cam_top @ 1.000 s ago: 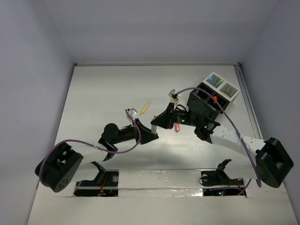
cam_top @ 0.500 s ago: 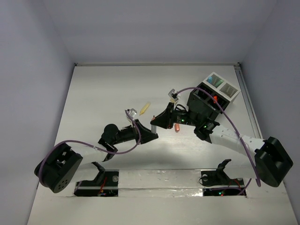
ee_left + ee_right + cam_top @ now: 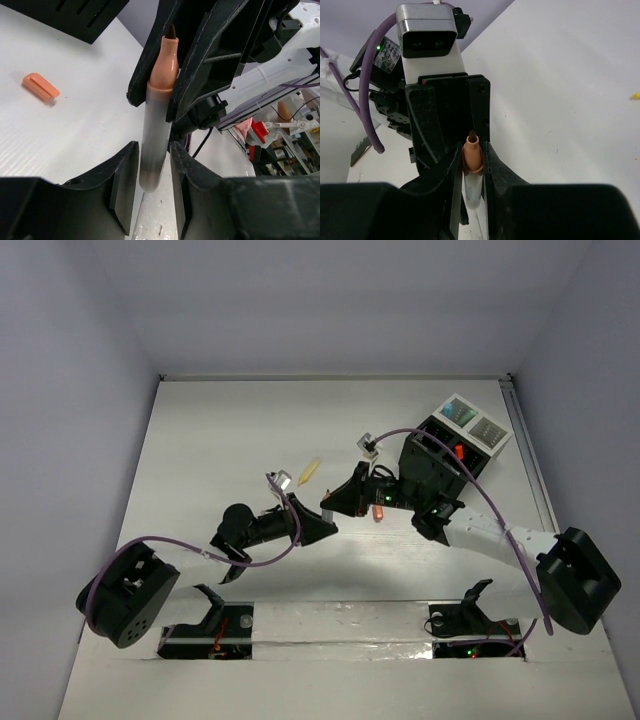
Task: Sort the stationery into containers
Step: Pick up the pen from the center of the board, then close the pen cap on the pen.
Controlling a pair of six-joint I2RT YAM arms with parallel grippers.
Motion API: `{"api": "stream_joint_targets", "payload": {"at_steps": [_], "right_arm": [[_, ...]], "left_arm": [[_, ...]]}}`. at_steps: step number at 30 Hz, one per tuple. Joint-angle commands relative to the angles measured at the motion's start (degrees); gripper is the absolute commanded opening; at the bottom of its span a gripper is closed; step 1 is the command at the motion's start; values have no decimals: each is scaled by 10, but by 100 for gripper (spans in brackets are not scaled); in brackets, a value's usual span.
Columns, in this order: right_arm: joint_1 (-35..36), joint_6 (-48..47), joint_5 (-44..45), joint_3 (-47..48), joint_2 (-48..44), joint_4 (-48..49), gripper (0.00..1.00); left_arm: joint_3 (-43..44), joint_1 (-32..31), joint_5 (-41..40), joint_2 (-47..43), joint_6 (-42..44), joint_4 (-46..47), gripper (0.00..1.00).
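Note:
An uncapped marker (image 3: 155,135) with an orange neck and dark nib hangs between both grippers over the table's middle. My right gripper (image 3: 473,147) is shut on its orange neck (image 3: 472,156); the right gripper's fingers (image 3: 205,55) show above in the left wrist view. My left gripper (image 3: 154,146) stands slightly open, its jaws loosely either side of the marker's grey back end. From above, the left gripper (image 3: 322,525) and right gripper (image 3: 336,502) meet tip to tip with the marker showing between them. Its orange cap (image 3: 40,86) lies on the table. The containers, a black box (image 3: 432,455) and a white tray (image 3: 476,424), stand at the back right.
A yellow item (image 3: 310,470) lies behind the grippers. The orange cap (image 3: 378,511) sits between the grippers and the black box (image 3: 75,15). A tiny yellow piece (image 3: 635,95) lies far off on the white table. Purple cables arc over both arms.
Both grippers stay together on the marker. The right arm's rear links have shifted a little; the cap and yellow item have not moved.

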Motion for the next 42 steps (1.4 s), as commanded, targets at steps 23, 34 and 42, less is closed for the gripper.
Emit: {"api": "stream_joint_targets", "payload": {"at_steps": [23,34,42], "right_arm": [[-22,-28,111,-29,-96,-86,69],[-40,-73,441,26,-82,-367,0],[-51,-95,470,133,67,-498,77]], "left_arm": [[10,1,-87,-96,80,-52,0],[24,1,-180,-153,155,-212,0],[26,1,-182,-149,159,-226,0]]}}
